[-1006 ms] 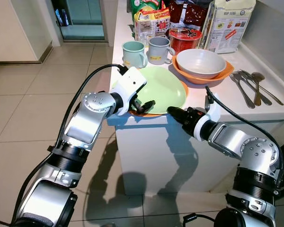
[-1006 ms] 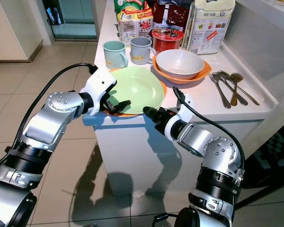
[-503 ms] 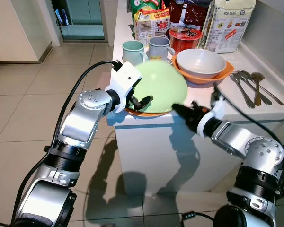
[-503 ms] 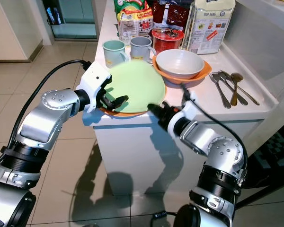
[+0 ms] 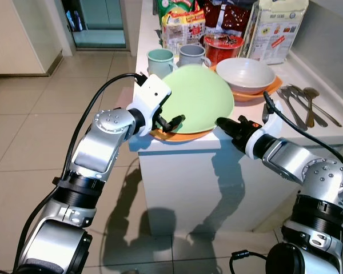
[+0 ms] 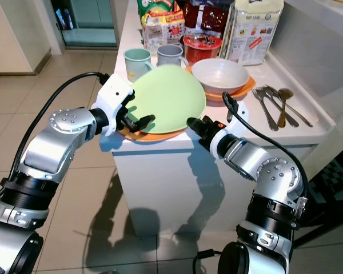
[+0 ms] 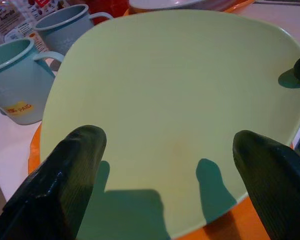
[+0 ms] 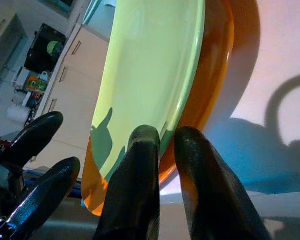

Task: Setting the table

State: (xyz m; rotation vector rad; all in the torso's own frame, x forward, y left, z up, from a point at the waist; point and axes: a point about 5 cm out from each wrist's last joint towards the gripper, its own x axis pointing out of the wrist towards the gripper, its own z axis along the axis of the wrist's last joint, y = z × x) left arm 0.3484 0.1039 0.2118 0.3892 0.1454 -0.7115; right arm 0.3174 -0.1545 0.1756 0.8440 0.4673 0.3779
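The right gripper (image 5: 222, 122) is seen in the left eye view at the near rim of the green plate (image 5: 197, 97), which is tilted up off the orange plate (image 5: 180, 135) at the counter edge. In the left wrist view, the left gripper (image 7: 170, 175) is spread wide over the green plate. In the right wrist view, the right fingers (image 8: 140, 165) are pinched narrowly on the rim; a firm, slow lift is advised.

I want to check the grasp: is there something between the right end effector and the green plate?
Nothing visible. The right end effector already touches the near rim of the green plate, which tilts above the orange plate.
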